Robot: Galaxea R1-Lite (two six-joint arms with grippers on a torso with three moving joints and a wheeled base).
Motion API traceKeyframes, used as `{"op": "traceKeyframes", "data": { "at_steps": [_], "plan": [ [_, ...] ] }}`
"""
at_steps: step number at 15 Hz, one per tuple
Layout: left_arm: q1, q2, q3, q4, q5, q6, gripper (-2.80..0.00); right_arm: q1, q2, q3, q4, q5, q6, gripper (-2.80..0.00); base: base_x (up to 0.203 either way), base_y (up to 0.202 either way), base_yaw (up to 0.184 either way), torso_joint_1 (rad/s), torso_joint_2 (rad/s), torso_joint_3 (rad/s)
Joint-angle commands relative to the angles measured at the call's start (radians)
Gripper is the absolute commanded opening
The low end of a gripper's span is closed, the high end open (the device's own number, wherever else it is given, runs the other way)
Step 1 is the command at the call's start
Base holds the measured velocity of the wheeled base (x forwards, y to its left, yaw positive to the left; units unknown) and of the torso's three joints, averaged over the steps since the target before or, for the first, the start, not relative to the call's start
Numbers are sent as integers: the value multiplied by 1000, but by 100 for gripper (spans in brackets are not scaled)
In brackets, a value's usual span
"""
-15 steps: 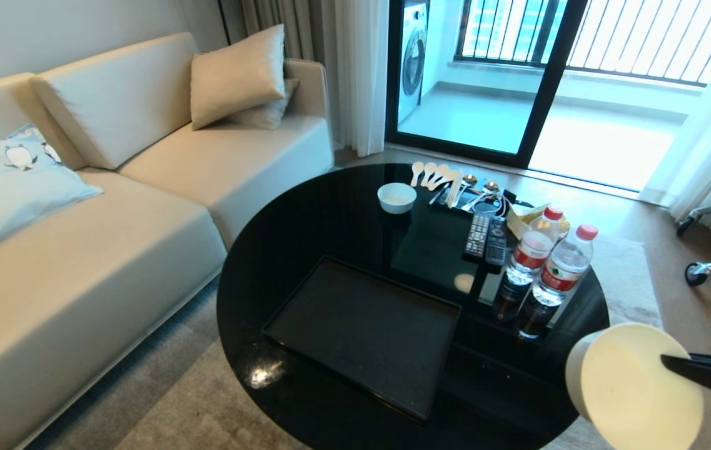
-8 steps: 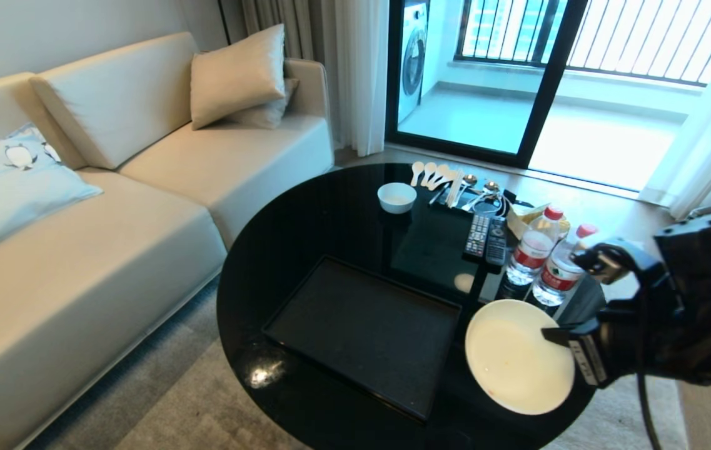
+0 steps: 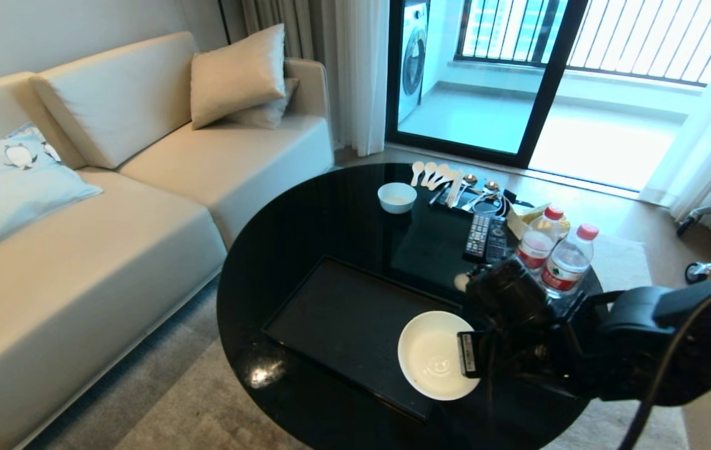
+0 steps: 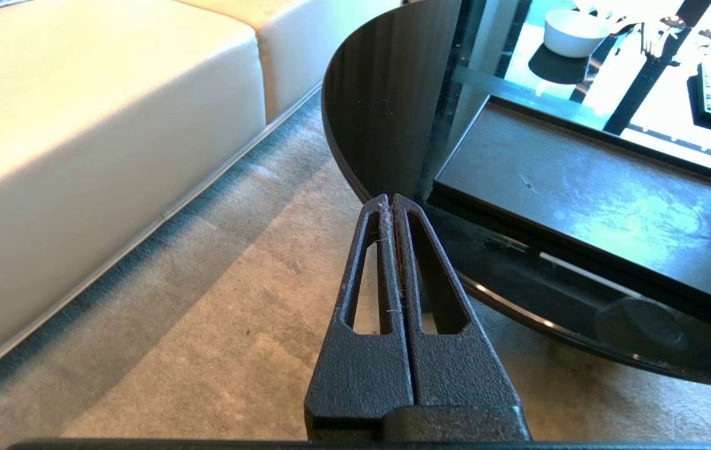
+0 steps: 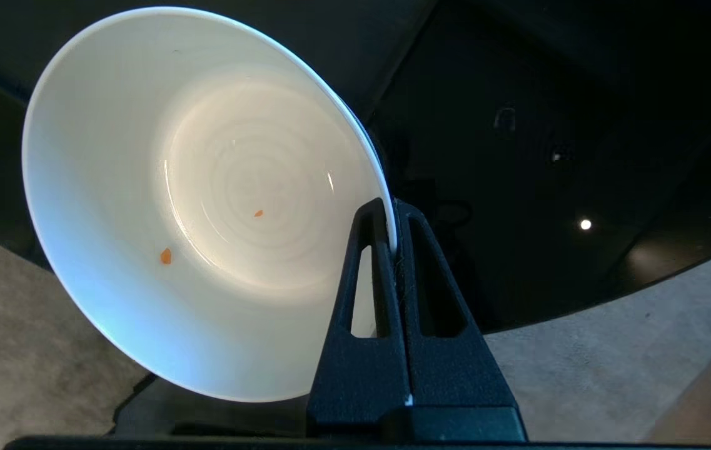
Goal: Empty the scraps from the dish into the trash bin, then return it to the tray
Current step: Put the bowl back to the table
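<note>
Lower right of the head view, the right gripper [image 3: 463, 354] is clamped on the dish [image 3: 433, 356] rim over the tray [image 3: 342, 319] corner — left gripper [image 4: 391, 203] fingers together, parked.

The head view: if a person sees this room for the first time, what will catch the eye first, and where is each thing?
The white bowl stands out most: the right pincer grips its rim over the near right corner of the black tray, and only tiny orange crumbs remain inside. Behind it, on the round black table, two water bottles with red caps stand at the right edge. A cream sofa fills the left side.
</note>
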Motion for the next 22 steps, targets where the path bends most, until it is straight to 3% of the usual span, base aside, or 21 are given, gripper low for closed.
{"op": "traceKeyframes", "data": {
  "at_steps": [1, 5, 11, 17, 22],
  "plan": [
    [0, 0, 0, 0, 1, -1, -280, 19, 128, -63, 2, -7, 72, -280, 0, 0, 0, 0, 0, 0],
    [0, 0, 0, 0, 1, -1, -280, 30, 235, -239, 79, -4, 189, -280, 0, 0, 0, 0, 0, 0],
    [0, 0, 0, 0, 1, -1, -280, 31, 387, -526, 315, -3, 375, -280, 0, 0, 0, 0, 0, 0],
    [0, 0, 0, 0, 1, -1, -280, 22, 461, -593, 324, -13, 505, -280, 0, 0, 0, 0, 0, 0],
    [0, 1, 0, 0, 1, -1, -280, -37, 499, -661, 311, -35, 562, -280, 0, 0, 0, 0, 0, 0]
  ]
}}
